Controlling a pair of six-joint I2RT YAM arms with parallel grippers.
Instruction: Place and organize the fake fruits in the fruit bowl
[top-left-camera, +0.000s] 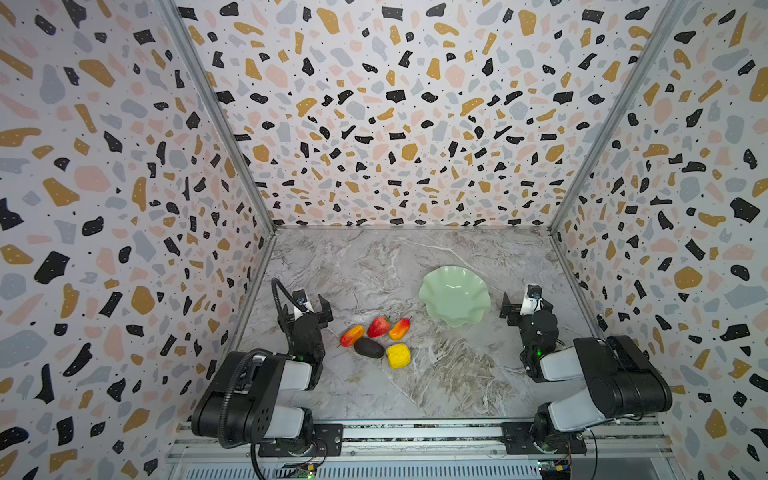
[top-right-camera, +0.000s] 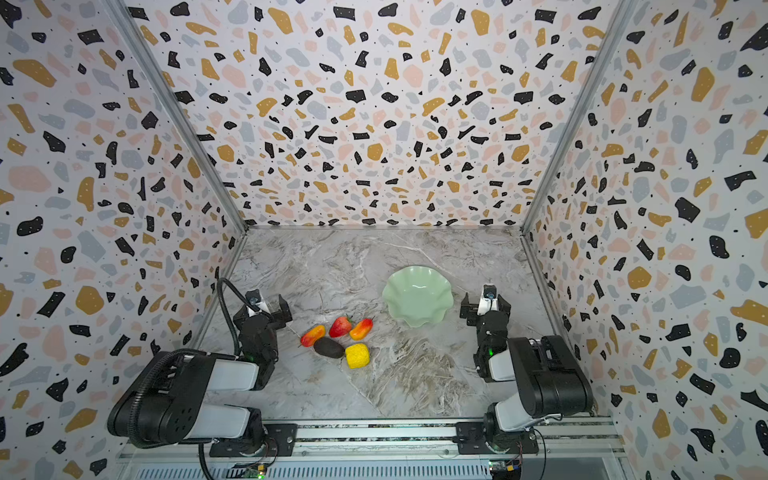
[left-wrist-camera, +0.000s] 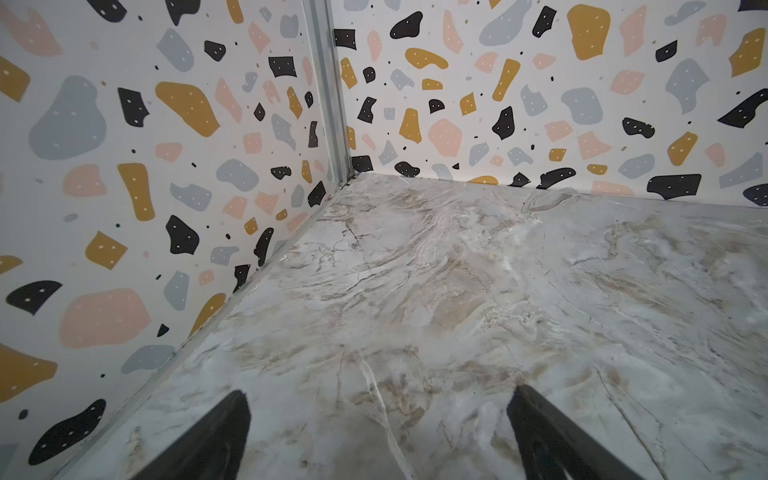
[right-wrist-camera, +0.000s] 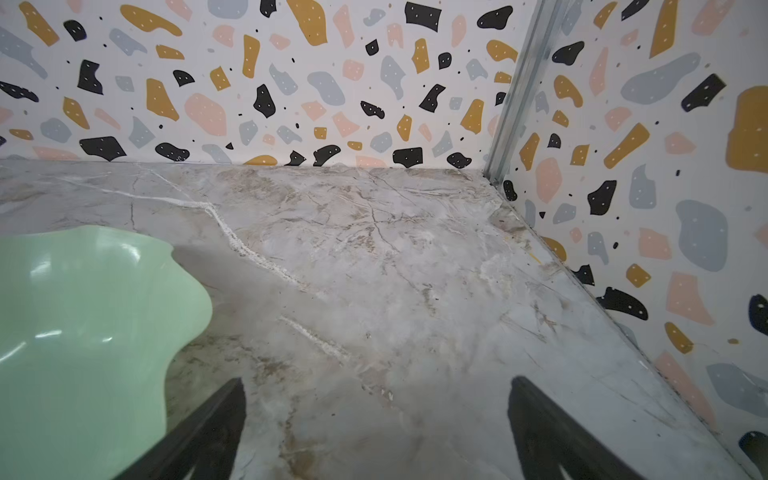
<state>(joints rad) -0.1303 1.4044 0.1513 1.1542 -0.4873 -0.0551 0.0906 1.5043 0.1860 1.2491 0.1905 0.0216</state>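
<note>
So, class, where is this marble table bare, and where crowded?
Bare: behind the glossy mint-green scalloped bowl up to the back wall, and between the bumpy yellow plastic chunk and the front rail. Crowded: the fruit cluster beside the left gripper.

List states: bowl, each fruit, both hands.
pale mint-green glossy scalloped bowl: upright, empty.
leftmost red-orange-yellow plastic mango: lying on grey marble table, outside bowl.
red plastic strawberry with green leaves: on table, between the mangoes.
second red-orange-yellow plastic mango: on table, beside strawberry.
dark brown-black plastic avocado: on table, ungrasped.
bumpy yellow plastic chunk: on table, beside avocado.
left hand: open, empty.
right hand: open, empty, near bowl.
</note>
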